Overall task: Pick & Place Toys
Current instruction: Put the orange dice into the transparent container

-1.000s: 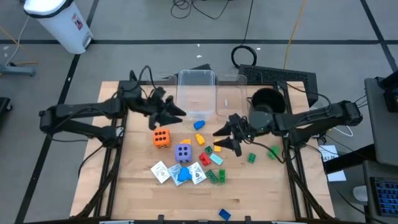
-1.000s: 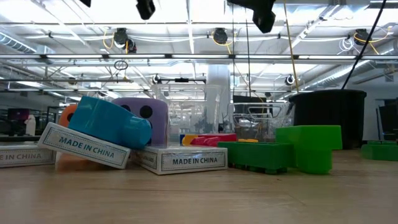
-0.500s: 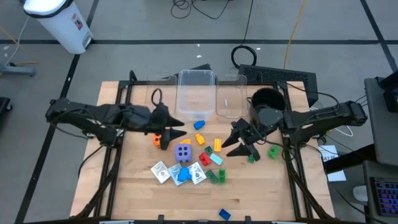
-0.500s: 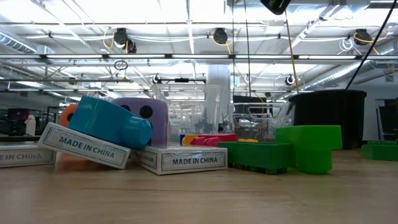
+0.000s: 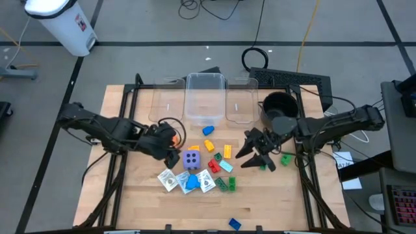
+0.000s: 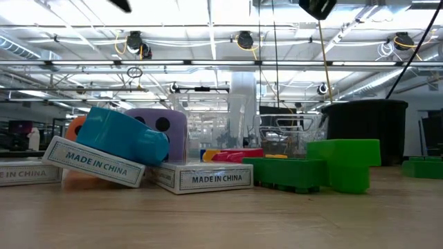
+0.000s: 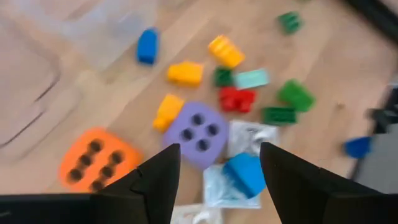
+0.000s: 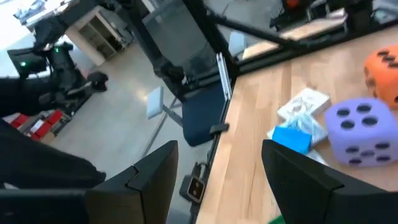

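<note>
**Both arms high over the toy pile, nothing gripped**

Nearest my low camera, a playing-card box [image 6: 201, 178] marked "MADE IN CHINA" lies flat with a teal brick [image 6: 124, 136] leaning across a second box; a green brick [image 6: 344, 164] sits to the side. I judge these were tipped out loosely, since they overlap at odd angles.

A little deeper into the table, my left gripper [image 5: 170, 155] hangs well above the orange die [image 7: 94, 160], its fingers [image 7: 158, 180] parted to a middling width and holding nothing. The purple die [image 7: 198, 130] lies just beside the orange one. That pose reads to me as a line-up for a die.

My right gripper [image 5: 255, 157] hovers high at the other edge of the pile, near a green brick [image 5: 285, 158], fingers [image 8: 155, 174] likewise apart and empty.

Beyond the scatter, a blue brick [image 5: 207, 130] lies just in front of the clear bins [image 5: 205, 96], with the black pot [image 5: 279, 107] beside them. I take those as the drop places.
</note>
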Available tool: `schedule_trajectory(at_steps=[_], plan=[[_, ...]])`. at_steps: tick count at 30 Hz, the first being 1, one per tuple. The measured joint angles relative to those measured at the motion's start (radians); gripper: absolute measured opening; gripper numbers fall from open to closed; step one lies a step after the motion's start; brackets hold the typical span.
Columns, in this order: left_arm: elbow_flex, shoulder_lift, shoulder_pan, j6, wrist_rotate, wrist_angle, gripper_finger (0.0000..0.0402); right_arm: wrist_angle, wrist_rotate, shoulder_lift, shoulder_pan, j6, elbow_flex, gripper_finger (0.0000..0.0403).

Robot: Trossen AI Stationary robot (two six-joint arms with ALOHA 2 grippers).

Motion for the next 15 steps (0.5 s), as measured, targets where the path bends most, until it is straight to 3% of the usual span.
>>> schedule_trajectory(at_steps=[7, 15], plan=[[-0.001, 0.033, 0.049, -0.097, 0.000, -0.158, 0.0227, 0.045, 0.002, 0.000, 0.020, 0.052, -0.113, 0.0226], [-0.001, 0.033, 0.108, -0.034, 0.001, -0.172, 0.0227, 0.370, 0.003, 0.000, -0.011, 0.199, -0.239, 0.0226]])
